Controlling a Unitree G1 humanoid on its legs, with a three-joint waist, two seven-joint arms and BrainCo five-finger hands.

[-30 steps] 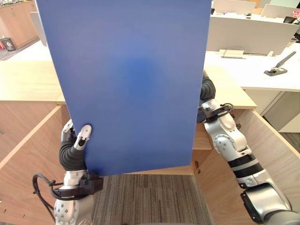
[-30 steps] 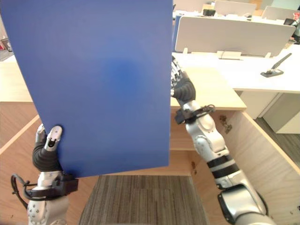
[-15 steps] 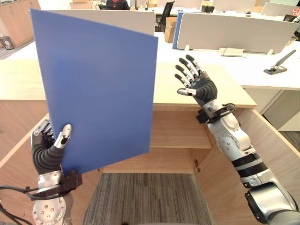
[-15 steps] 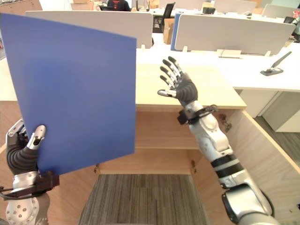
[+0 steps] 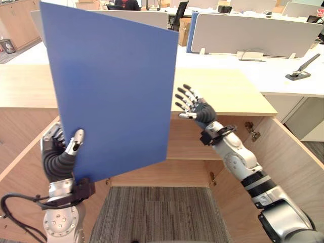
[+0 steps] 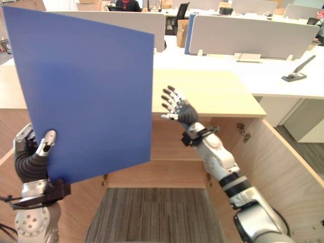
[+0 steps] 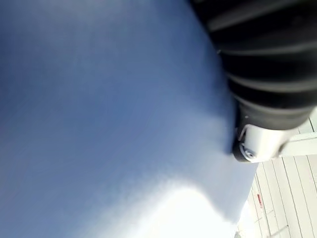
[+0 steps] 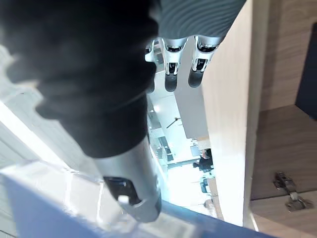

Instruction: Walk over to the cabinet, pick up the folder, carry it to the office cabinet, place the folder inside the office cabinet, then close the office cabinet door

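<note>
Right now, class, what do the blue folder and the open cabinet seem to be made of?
The folder: likely stiff matte plastic or card; it stands flat though the left hand grips only its lower corner. The cabinet: pale wood-grain board, probably laminate, smooth with low sheen.

1 folder [image 5: 111, 91], 1 cabinet [image 5: 230, 91] with 2 open doors [image 5: 293, 152] and 1 shelf [image 5: 190, 148], and 2 hands: 1 left hand [image 5: 59, 154], 1 right hand [image 5: 196, 108].
</note>
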